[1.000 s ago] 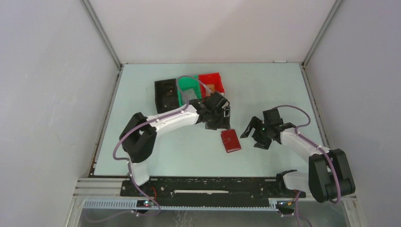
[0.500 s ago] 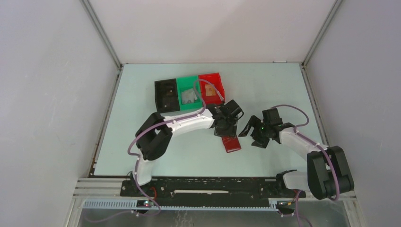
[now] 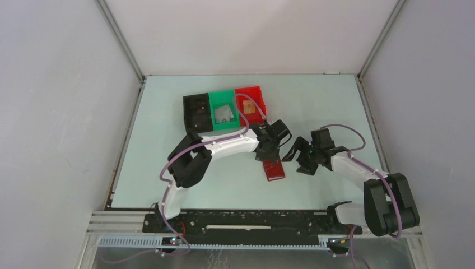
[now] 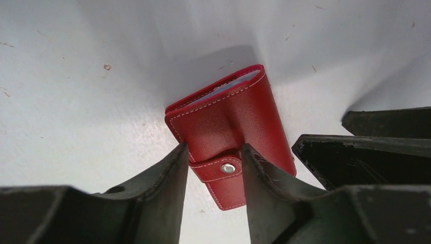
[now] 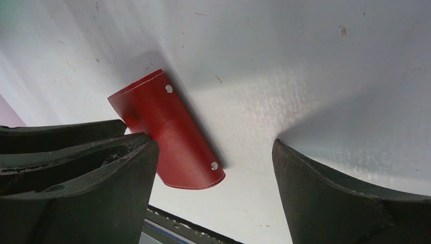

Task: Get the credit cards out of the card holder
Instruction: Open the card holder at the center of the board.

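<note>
Our left gripper [image 4: 214, 148] astride the strap tab [image 4: 226, 178] of the wallet [image 4: 223, 114], whether it pinches we cannot tell, pale card [image 4: 228, 85] edge showing inside, our right gripper [image 5: 214, 146] spread wide alongside.

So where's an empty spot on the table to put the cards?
Bare table lies right of the red bin, left of the left arm, and on the near side of the card holder. The middle is crowded: the left gripper and right gripper hem it in.
</note>
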Controlling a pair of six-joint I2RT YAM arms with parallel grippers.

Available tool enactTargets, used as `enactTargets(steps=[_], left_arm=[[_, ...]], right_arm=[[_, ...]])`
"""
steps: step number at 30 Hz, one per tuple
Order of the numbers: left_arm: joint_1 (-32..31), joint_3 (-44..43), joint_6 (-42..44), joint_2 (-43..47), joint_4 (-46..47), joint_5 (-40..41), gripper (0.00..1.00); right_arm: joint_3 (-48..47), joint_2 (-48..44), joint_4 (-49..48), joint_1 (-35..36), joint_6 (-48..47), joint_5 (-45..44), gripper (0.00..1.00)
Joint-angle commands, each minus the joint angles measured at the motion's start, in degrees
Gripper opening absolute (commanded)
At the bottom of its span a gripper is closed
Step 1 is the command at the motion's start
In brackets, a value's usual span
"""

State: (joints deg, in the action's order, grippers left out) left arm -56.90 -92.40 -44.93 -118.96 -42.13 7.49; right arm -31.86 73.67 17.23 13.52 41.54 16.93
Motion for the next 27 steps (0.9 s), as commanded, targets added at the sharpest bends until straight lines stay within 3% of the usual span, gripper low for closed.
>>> enactTargets(steps=[1,4,13,20,24,27], left_arm=[[-1.34,-2.70,-1.00,0.27,-0.85,1.35,0.45],[-1.54,-2.93,-1.08,-0.27,-0.92,1.03,0.39],[-1.64,-2.20,-1.06,0.22,-1.18,1.05,0.36],[-1.54,-1.02,-0.78,0.69,-1.29,0.18,0.25],[-1.54,-0.08,-0.75,1.38,-1.24,0.16,0.26],[-1.59,0.23,-0.28,2.18,-1.55,0.16,0.42]], right_arm=[[1.62,1.70,-0.34,-0.16,0.05,-0.98,0.92],[1.62,2.33,-0.78,0.01,0.27,-0.68,0.92],[1.62,1.54,-0.12,0.21,0.38,-0.98,0.92],[1.62,0.11,0.75,0.25,0.82,-1.11,0.92],[2.00,-1.31,1.21,0.24,1.26,-0.82,0.93],[2.85,-2.68,1.48,0.43,1.80,-0.76,0.94]])
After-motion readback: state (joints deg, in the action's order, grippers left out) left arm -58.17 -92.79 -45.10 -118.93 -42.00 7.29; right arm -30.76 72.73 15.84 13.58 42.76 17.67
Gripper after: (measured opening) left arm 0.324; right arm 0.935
